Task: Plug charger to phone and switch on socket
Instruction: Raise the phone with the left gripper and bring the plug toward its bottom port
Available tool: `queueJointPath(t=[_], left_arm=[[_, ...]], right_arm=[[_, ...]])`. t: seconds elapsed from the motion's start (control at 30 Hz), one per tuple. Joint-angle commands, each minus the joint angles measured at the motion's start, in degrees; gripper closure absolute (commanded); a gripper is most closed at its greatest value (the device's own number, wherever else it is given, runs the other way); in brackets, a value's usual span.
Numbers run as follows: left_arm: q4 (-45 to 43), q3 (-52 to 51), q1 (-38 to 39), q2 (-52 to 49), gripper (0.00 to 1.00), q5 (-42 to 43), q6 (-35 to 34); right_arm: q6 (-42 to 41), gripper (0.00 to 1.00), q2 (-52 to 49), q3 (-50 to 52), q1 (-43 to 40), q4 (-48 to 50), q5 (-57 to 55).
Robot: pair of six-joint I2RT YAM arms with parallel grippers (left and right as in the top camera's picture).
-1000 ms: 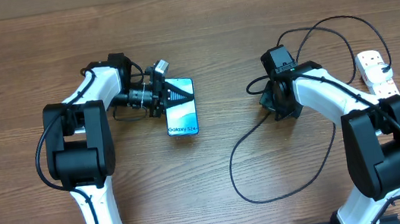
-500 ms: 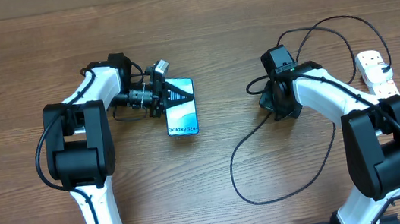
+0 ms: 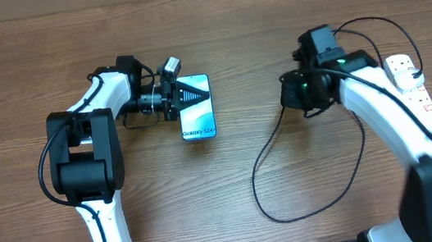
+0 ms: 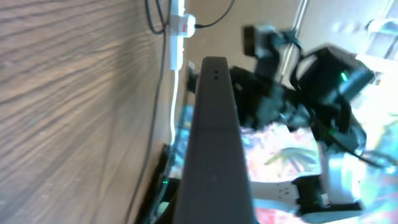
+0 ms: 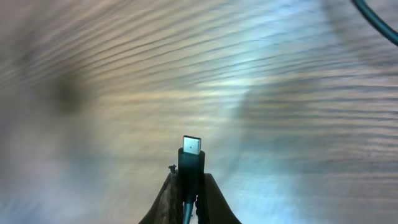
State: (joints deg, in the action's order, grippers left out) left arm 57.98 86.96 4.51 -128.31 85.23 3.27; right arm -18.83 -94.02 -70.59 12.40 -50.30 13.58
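left gripper [image 3: 187, 96]: clamps phone [image 3: 198, 121], steadying it for plugging
right gripper [image 5: 188, 182]: pinches charger [image 5: 191, 154], tip jutting ahead for insertion

White arms [image 3: 101, 94] with black joints [image 3: 84, 158] (two green lights [image 3: 304, 87] glowing).

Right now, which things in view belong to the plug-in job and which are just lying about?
Job:
- slim blue-screened smartphone, clamped in left pincer
- long thin black charger cable, its plug tip held in right pincer
- white oblong plastic power strip

Not part of it:
- only the brown wooden table underneath
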Motion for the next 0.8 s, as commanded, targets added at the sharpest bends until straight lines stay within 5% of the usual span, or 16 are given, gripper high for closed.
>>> queueJointPath(t=[0.0,0.17,0.4,0.77], left_arm=[[2.1,2.2,-0.4,4.4,0.96,5.3,2.2],[5.3,3.1,-1.9,12.8,0.96,5.3,5.3],[5.2,3.1,-4.9,23.2,0.96,2.1,-3.3],[-2.7,3.1,-6.9,25.4,0.95,2.0,-13.4]], right_arm=[[9.0,0.96,6.8,-1.8,-0.1,-1.9,5.8],[13.4,0.96,13.8,-1.8,0.2,-8.2,11.7],[16.3,0.96,16.6,-1.8,5.1,-13.0,22.0],[5.2,0.96,16.5,-1.8,19.1,-4.6,33.6]])
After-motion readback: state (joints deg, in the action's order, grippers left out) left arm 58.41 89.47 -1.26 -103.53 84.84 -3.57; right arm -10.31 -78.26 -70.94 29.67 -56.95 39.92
